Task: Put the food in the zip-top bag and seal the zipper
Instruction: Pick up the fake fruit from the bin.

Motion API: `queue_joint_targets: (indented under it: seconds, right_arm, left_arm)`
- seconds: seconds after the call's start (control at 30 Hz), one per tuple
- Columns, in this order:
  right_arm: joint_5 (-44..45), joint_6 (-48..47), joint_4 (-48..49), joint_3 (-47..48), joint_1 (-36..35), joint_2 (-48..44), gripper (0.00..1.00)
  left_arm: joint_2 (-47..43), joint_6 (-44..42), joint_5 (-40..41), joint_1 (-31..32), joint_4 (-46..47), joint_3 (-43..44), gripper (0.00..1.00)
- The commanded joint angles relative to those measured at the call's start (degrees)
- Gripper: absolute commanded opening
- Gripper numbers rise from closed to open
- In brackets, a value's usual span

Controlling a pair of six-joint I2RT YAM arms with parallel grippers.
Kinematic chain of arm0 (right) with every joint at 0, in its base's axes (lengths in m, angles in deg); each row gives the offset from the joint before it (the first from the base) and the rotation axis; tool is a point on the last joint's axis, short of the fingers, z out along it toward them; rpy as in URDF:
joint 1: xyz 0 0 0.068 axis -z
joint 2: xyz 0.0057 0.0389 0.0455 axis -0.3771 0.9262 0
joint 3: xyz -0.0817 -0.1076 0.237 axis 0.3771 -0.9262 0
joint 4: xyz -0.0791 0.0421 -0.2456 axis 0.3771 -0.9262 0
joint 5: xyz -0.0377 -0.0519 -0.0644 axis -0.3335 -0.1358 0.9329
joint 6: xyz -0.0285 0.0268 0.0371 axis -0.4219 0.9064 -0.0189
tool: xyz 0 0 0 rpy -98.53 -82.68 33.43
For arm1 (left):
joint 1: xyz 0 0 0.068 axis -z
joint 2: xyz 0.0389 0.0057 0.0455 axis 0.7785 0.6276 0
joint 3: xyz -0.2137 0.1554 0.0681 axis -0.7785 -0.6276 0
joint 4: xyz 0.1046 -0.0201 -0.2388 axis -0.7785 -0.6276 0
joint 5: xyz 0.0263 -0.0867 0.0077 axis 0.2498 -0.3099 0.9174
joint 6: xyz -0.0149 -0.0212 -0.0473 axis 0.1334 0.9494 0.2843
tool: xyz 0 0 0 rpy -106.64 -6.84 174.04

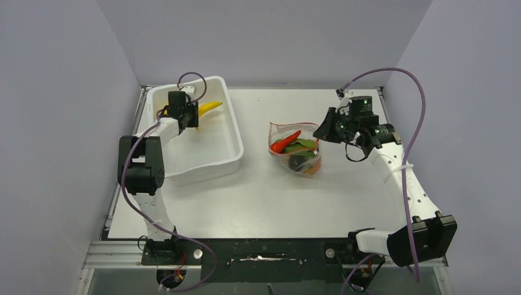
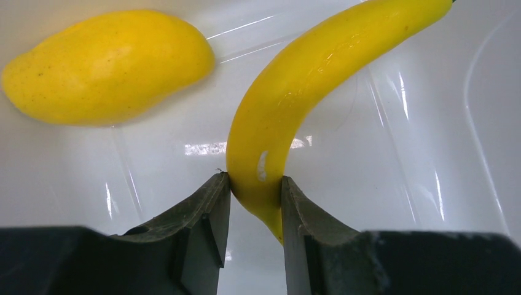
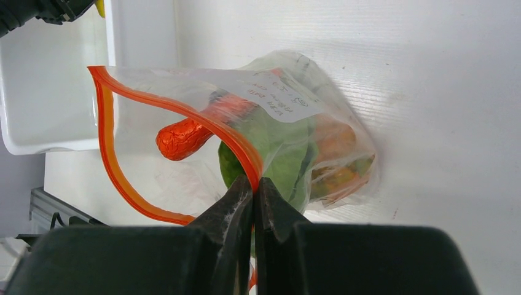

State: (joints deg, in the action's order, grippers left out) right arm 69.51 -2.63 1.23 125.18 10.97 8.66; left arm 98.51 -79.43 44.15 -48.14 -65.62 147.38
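Two yellow pieces sat in the white tub (image 1: 212, 146) on our left, and we saw the left gripper (image 2: 255, 184) clamped on the banana (image 2: 307, 80) near one end, the rounder fruit (image 2: 107, 67) lying apart. At mid-table the zip-top bag (image 3: 178, 169) gaped, chili (image 3: 184, 138) and greens (image 3: 276, 147) inside, the right gripper (image 3: 254, 184) pinched tight on its zipper (image 3: 105, 129).

1 banana (image 2: 295, 92), 1 chili (image 3: 184, 138), 1 bag (image 3: 147, 169), 1 tub (image 1: 216, 158).

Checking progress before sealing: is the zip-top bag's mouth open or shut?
Open: the zipper spreads in a wide loop, with the right gripper pinching one edge of it.
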Motion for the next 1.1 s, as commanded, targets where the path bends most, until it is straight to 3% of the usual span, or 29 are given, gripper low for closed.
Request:
queue_joint_targets:
  seconds: [0.0, 0.27, 0.73, 1.07]
  right_arm:
    - [-1.39, -0.64, 4.23, -0.21, 0.46, -2.24, 0.0]
    - [-2.62, -1.08, 4.73, -0.17, 0.22, -2.29, 0.0]
    - [-5.06, -2.42, 3.43, 1.46, -0.86, -2.25, 0.0]
    - [-6.43, -2.54, 3.0, 3.75, -4.78, -0.12, 0.0]
  left_arm:
    - [-7.39, 1.27, -0.84, 0.4, -0.77, -0.82, 0.11]
    - [-17.08, 0.42, -4.41, 1.71, -2.07, -3.55, 0.1]
    - [-34.64, -8.73, -17.89, 10.7, -1.45, -6.88, 0.1]
    - [-41.1, -13.96, -32.93, 22.38, 4.11, -12.36, 0.1]
